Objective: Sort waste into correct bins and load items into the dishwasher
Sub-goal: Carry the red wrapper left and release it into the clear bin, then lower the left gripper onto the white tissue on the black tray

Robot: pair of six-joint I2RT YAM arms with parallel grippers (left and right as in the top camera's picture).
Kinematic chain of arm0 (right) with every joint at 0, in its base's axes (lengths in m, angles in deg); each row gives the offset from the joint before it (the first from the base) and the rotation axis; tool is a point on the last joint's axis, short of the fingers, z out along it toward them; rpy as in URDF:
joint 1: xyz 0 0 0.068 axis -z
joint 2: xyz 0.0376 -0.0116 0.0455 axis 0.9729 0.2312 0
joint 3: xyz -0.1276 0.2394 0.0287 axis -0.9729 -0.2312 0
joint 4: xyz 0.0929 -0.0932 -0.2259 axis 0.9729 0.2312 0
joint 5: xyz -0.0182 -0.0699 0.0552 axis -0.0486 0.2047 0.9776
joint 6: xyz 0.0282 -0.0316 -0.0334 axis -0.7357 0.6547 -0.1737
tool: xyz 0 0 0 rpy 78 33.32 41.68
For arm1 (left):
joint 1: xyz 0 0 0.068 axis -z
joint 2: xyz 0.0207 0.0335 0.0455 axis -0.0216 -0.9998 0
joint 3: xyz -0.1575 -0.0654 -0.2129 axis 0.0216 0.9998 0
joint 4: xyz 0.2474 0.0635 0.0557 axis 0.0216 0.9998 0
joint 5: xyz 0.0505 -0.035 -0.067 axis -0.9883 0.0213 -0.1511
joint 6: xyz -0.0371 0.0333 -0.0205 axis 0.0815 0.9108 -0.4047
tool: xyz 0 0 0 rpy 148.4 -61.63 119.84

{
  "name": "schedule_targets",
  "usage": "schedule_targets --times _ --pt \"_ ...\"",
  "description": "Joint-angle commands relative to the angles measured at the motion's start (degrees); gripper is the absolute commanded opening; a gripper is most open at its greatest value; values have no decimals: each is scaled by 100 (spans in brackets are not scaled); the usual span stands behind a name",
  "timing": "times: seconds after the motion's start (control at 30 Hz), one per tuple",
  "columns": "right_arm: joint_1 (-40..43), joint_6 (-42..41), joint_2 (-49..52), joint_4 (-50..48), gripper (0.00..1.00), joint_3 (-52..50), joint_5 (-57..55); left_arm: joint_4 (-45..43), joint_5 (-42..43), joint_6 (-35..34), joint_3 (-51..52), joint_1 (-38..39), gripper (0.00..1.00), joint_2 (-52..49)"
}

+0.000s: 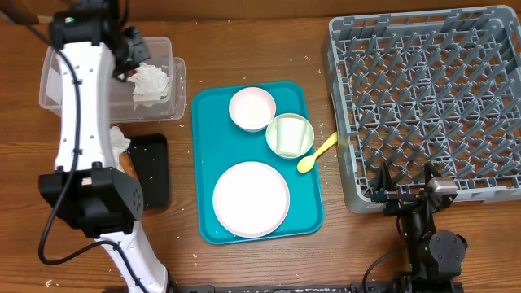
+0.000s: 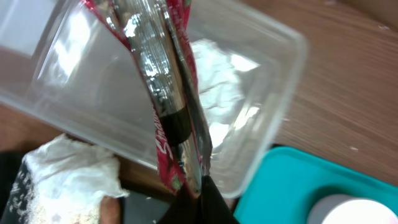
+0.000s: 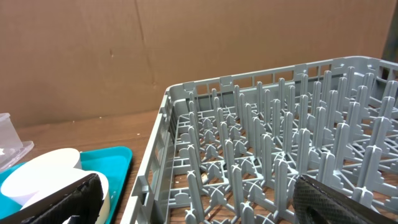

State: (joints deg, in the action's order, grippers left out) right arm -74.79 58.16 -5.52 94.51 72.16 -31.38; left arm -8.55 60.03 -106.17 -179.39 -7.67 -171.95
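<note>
- Because the red-and-white wrapper (image 2: 166, 163) is waste bound for a bin, the left pincer (image 2: 163, 81) holds it over the clear tub (image 2: 273, 81) at the far left of the bench. Its jaws are almost shut, with the wrapper pinched flat between them.
- One crumpled napkin (image 1: 151, 80) already lies in that tub, so the wrapper looks meant to join it. I judge letting go to be the step in hand.
- A second napkin (image 1: 120, 138) sits outside the tub, at the far end of the black tray (image 1: 155, 175).
- From its base at the near left, the left arm reaches far across the bench, with its wrist turned down over the tub's opening.
- The dishes sit on the teal tray (image 1: 309, 220): the large plate (image 1: 251, 198) near, the bowl (image 1: 251, 108) and green cup (image 1: 290, 134) far. The yellow spoon (image 1: 316, 155) lies across the tray's right edge.
- The right pincer (image 1: 404, 185) is at the near edge of the dish rack (image 1: 423, 98), jaws wide apart and empty. Its arm is folded low, well apart from the left arm's work.
</note>
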Motion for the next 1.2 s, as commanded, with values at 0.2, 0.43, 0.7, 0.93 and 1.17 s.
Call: schedule_targets --times 0.2,0.43,0.7,0.93,1.17 --pt "4 20 -57 -42 100 -59 13 -63 -31 -564 555 -81 66 55" --pt "4 20 -57 -42 100 -59 13 527 219 -590 555 -76 43 946" --pt "4 20 -57 -39 100 -59 13 1880 -1298 -1456 557 -90 52 1917" --pt "4 20 -57 -42 100 -59 13 2245 -1661 -1998 887 -557 73 1974" --pt "4 20 -57 -42 100 -59 13 1513 -1362 -1991 2396 -1064 77 1971"
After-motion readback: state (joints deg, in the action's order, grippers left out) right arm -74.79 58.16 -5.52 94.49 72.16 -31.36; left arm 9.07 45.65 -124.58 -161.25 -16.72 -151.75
